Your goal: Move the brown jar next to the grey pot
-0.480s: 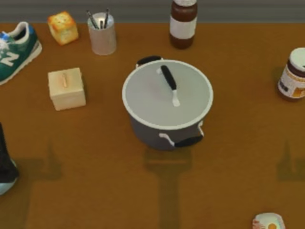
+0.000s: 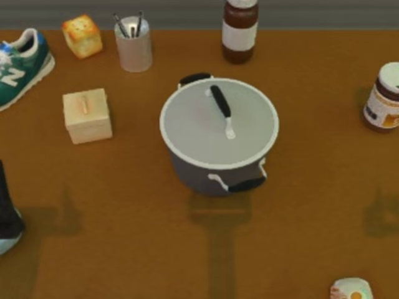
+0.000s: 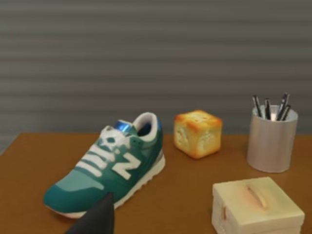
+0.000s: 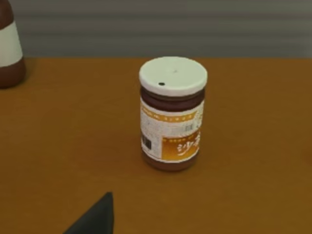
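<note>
The brown jar (image 2: pixel 383 96) stands upright at the table's right edge, with a white lid and a white-and-orange label; the right wrist view shows the jar (image 4: pixel 173 114) ahead, alone on bare wood. The grey pot (image 2: pixel 218 134) sits mid-table under its pale lid with a black bar handle, well left of the jar. Neither arm appears in the top view, only their shadows. My right gripper shows as one dark fingertip (image 4: pixel 102 214), short of the jar, with bare table beside it. My left gripper shows one fingertip (image 3: pixel 100 217) near the shoe.
A tall brown bottle (image 2: pixel 239 31) stands behind the pot. At the left are a green shoe (image 2: pixel 22 65), a toast cube (image 2: pixel 81 35), a pen cup (image 2: pixel 133 45) and a cream box (image 2: pixel 87 115). A dark object (image 2: pixel 7 212) is at the left edge, a white-orange item (image 2: pixel 351 289) at bottom right.
The arm shadow at the table's right side has shifted slightly. The jar, the pot and the other objects have not moved.
</note>
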Robot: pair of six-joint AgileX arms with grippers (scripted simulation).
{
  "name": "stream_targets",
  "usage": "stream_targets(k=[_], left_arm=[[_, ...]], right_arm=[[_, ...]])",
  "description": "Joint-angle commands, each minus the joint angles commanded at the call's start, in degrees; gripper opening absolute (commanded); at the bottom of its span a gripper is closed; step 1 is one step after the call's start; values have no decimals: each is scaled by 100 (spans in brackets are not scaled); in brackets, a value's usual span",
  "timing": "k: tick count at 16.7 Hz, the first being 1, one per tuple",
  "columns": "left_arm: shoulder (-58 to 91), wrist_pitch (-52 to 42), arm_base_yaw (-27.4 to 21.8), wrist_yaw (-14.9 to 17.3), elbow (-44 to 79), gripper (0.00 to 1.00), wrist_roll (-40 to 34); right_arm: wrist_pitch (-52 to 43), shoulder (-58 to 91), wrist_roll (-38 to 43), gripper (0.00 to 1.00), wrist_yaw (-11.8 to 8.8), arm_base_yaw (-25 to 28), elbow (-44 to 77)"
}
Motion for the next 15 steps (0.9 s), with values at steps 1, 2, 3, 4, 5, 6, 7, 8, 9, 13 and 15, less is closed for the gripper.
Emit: stream_targets(k=[1, 2, 3, 4, 5, 6, 7, 8, 9, 13, 15], left_arm=[[0, 0, 0, 0, 0, 100, 0], [0, 0, 0, 0, 0, 100, 0], [0, 0, 0, 0, 0, 100, 0], [0, 0, 0, 0, 0, 100, 0], [0, 0, 0, 0, 0, 100, 0], [0, 0, 0, 0, 0, 100, 0], [0, 0, 0, 0, 0, 100, 0], [0, 0, 0, 0, 0, 100, 0], [0, 0, 0, 0, 0, 100, 0], [0, 0, 0, 0, 0, 100, 0], [0, 0, 0, 0, 0, 100, 0]], right_arm=[[-311, 348, -17, 100, 26, -33, 292], [-646, 741, -37, 100, 53, -68, 639], [-992, 1162, -60, 100, 80, -104, 1029], [-1346, 1609, -86, 100, 106, -139, 1461], [-1703, 2083, -115, 100, 131, -173, 1947], [-2057, 2576, -146, 100, 152, -203, 2485], [-2404, 3082, -179, 100, 171, -231, 3063], [-2745, 3598, -215, 100, 187, -257, 3679], [-3074, 4124, -253, 100, 199, -278, 4347], [-4281, 6278, -436, 100, 214, -325, 7294], [-4831, 7387, -548, 100, 205, -323, 8829]])
